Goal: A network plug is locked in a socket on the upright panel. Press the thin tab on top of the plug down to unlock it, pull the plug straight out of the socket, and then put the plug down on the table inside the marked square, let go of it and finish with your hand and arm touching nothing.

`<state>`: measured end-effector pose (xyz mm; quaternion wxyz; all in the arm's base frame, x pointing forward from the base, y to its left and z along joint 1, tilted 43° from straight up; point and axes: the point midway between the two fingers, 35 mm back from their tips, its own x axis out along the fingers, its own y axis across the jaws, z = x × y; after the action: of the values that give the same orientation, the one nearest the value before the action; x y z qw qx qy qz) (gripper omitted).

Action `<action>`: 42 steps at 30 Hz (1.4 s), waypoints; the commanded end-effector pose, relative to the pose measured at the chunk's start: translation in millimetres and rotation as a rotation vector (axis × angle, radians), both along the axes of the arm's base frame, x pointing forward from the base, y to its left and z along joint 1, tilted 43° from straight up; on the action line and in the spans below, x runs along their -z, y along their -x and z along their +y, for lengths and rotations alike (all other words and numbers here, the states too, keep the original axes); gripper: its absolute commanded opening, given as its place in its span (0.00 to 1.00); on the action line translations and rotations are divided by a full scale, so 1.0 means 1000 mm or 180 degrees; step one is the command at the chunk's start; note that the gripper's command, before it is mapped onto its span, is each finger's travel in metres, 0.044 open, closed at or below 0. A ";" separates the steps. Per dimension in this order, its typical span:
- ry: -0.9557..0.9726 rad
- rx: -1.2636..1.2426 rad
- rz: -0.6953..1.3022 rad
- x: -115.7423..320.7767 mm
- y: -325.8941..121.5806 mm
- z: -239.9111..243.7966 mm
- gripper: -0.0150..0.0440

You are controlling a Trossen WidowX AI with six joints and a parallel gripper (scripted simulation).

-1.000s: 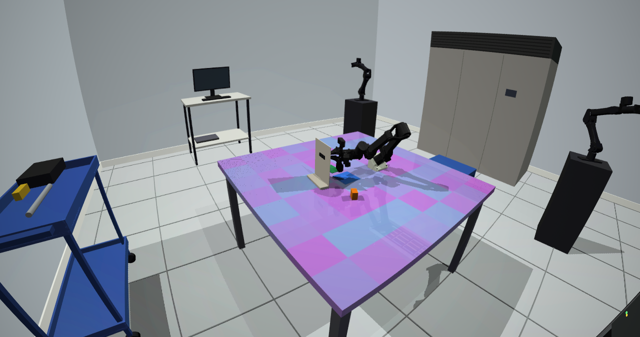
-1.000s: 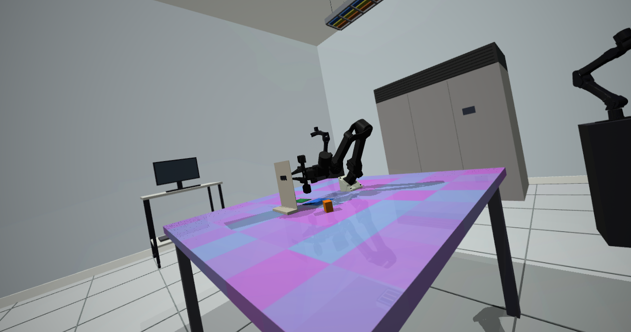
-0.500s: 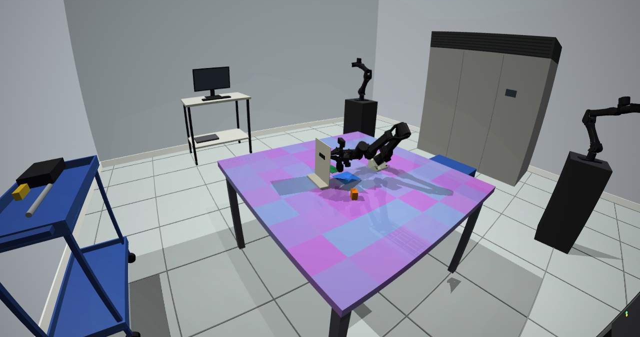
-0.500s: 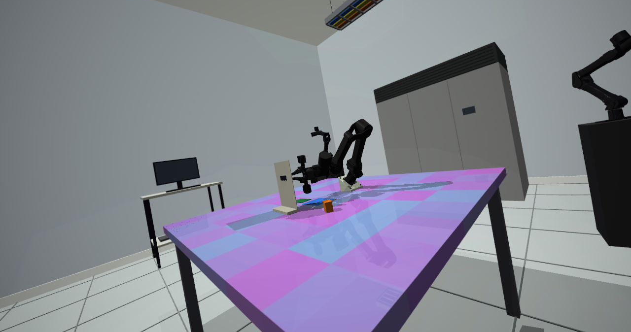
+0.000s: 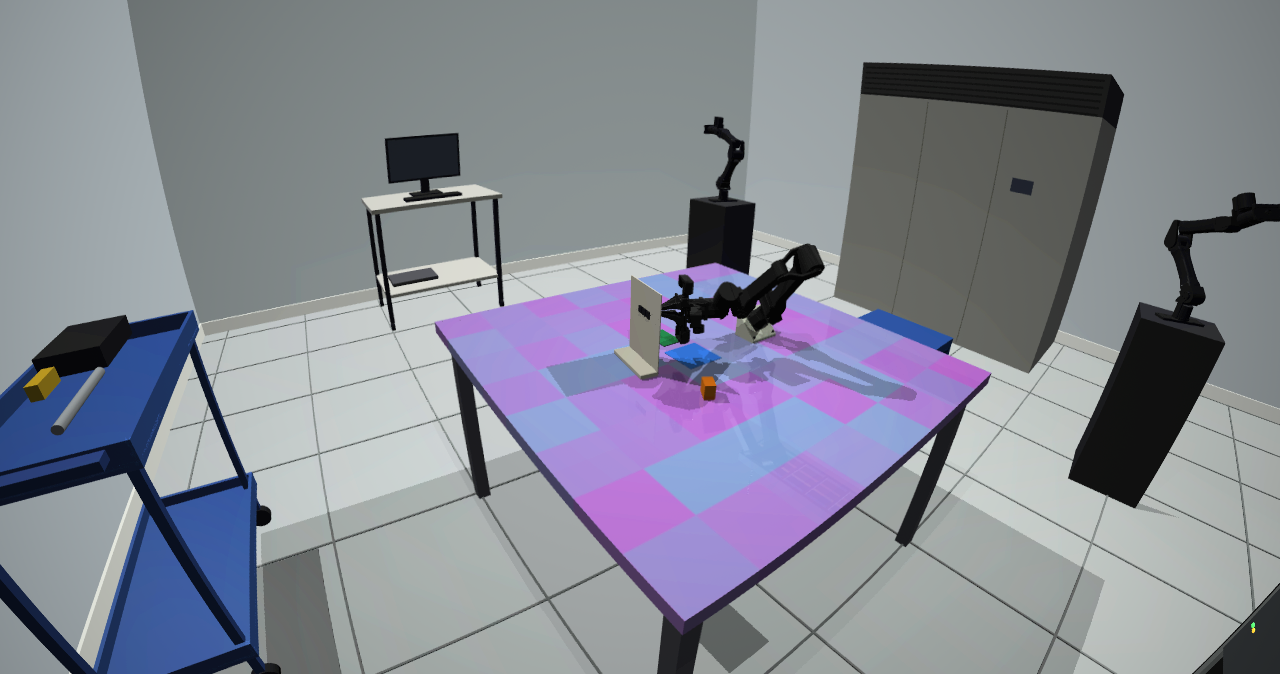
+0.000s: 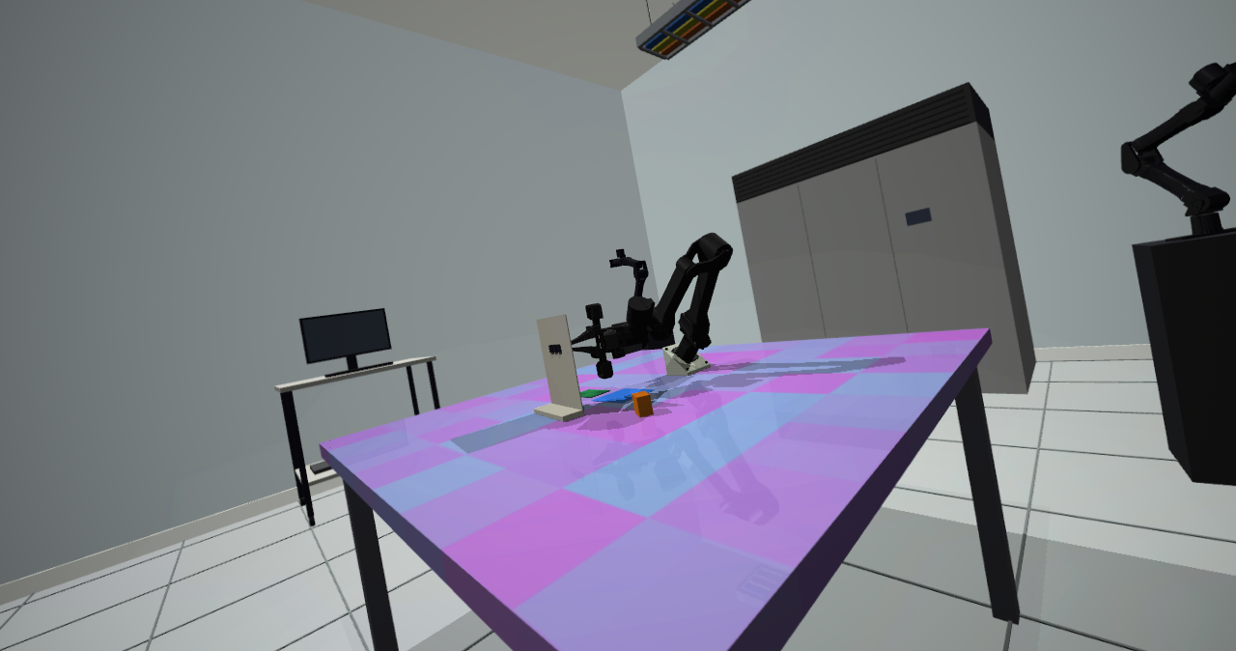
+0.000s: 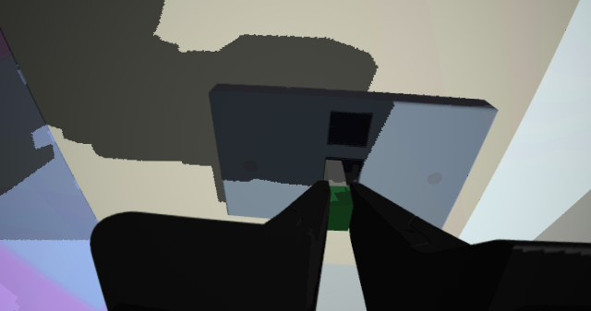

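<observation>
The upright cream panel [image 5: 644,345] [image 6: 559,383] [image 7: 286,6] carries a blue-grey plate [image 7: 277,136] with two dark openings, one above the other. My gripper [image 5: 664,310] [image 6: 575,344] [image 7: 337,192] is shut on the plug at the lower opening. The plug [image 7: 340,216] shows a green body between the fingertips. Its pale front part reaches to the lower opening; how deep it sits is hidden, and the tab's state cannot be told. On the table, a blue patch [image 5: 693,353] [image 6: 622,395] and a smaller green patch [image 5: 667,337] [image 6: 593,394] lie by the panel's foot; no separate square outline can be made out.
An orange block [image 5: 708,388] [image 6: 642,404] stands on the chequered table [image 5: 698,571] [image 6: 639,569] near the blue patch. The upper opening [image 7: 349,128] is empty. The arm's base [image 5: 756,331] [image 6: 683,361] stands behind the patches, across from the panel.
</observation>
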<state>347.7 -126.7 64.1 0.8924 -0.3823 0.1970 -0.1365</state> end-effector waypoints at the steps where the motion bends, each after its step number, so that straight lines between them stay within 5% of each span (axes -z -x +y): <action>1: -0.0006 0.0002 0.0002 0.000 0.003 0.001 0.25; 42: -0.0007 0.0002 0.0008 -0.001 0.029 0.007 0.25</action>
<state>321.6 -121.3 65.7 0.8924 -0.3810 0.1984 -0.1380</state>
